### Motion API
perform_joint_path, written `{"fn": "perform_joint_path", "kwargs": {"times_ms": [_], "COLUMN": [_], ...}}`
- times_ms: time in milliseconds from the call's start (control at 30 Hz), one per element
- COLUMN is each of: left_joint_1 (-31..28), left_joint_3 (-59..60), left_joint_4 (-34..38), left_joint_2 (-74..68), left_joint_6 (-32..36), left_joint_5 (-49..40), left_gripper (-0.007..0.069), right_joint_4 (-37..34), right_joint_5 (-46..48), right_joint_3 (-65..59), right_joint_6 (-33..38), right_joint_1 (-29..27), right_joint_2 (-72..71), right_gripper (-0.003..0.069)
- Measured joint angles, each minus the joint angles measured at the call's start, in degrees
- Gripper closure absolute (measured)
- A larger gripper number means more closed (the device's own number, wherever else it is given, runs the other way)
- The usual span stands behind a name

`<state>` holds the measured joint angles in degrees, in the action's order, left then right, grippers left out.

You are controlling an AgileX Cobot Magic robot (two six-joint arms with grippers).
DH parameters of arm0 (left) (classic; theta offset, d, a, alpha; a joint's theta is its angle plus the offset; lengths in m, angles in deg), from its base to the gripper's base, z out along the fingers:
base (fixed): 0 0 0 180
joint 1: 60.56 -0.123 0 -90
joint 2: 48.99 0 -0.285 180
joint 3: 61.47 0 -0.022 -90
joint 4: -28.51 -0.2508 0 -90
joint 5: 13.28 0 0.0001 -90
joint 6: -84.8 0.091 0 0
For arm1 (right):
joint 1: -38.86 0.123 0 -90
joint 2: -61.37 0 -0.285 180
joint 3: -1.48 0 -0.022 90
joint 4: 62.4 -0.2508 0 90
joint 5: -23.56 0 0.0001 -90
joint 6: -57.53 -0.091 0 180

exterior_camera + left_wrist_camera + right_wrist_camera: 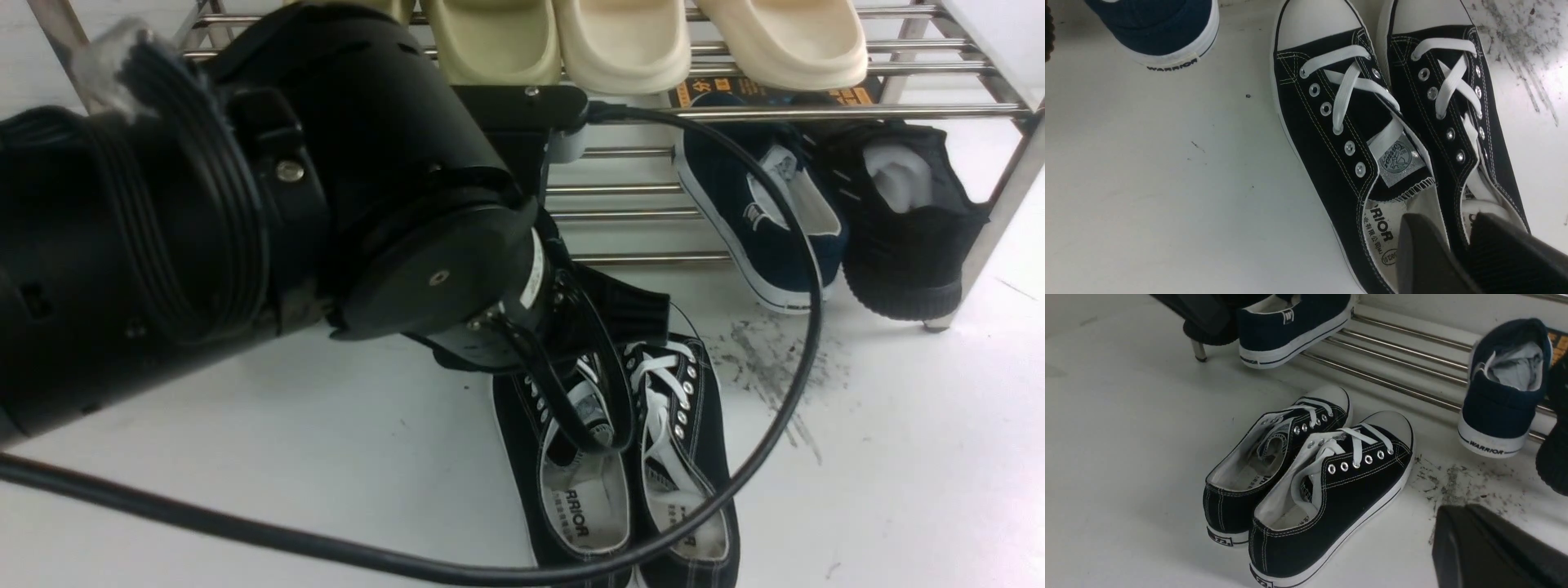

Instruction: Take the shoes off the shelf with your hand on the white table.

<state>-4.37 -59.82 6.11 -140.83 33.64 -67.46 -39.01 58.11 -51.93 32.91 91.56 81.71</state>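
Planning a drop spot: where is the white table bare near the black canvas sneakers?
Bare: left of the black canvas sneakers, and to their right below the dark grey scuffs. Crowded: above them, under the black left arm.

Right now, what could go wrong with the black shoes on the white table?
The robot's left arm hangs over the black shoes; if it swings low, it might knock them. Its long cable loops across them and could perhaps snag one. The shoes sit close together, so bumping one might shove the other.
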Motion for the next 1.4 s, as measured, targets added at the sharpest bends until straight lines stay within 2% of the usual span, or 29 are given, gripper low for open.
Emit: {"fn": "perform_joint_path", "kwargs": {"times_ms": [133,333,1067,1133,1233,1400], "left_joint_1": [0.0,0.0,0.0,0.0,0.0,0.0], "left_joint_3": [0.0,0.0,0.0,0.0,0.0,0.0], "left_joint_4": [0.0,0.0,-0.8,-0.9,-1.5,-3.6], "left_joint_2": [0.0,0.0,0.0,0.0,0.0,0.0], "left_joint_6": [0.0,0.0,0.0,0.0,0.0,0.0], "left_joint_5": [-0.1,-0.1,-0.3,-0.4,-1.0,-2.0], "left_gripper": [0.0427,0.0425,0.0412,0.0412,0.0412,0.0410], "right_joint_4": [-4.9,-9.6,-10.2,-11.2,-13.9,-15.6], "right_joint_5": [-1.2,-1.3,-1.7,-2.5,-4.9,-9.0], "right_joint_3": [0.0,0.0,-1.5,-2.5,-6.1,-14.1], "right_joint_6": [6.1,8.9,8.9,9.0,9.0,9.0], "right_joint_1": [0.0,0.0,-0.3,-1.7,-8.7,-23.9], "right_joint_2": [0.0,0.0,-1.2,-1.6,-2.5,-7.5], "right_gripper": [0.0672,0.0669,0.0664,0.0663,0.0661,0.0659]}}
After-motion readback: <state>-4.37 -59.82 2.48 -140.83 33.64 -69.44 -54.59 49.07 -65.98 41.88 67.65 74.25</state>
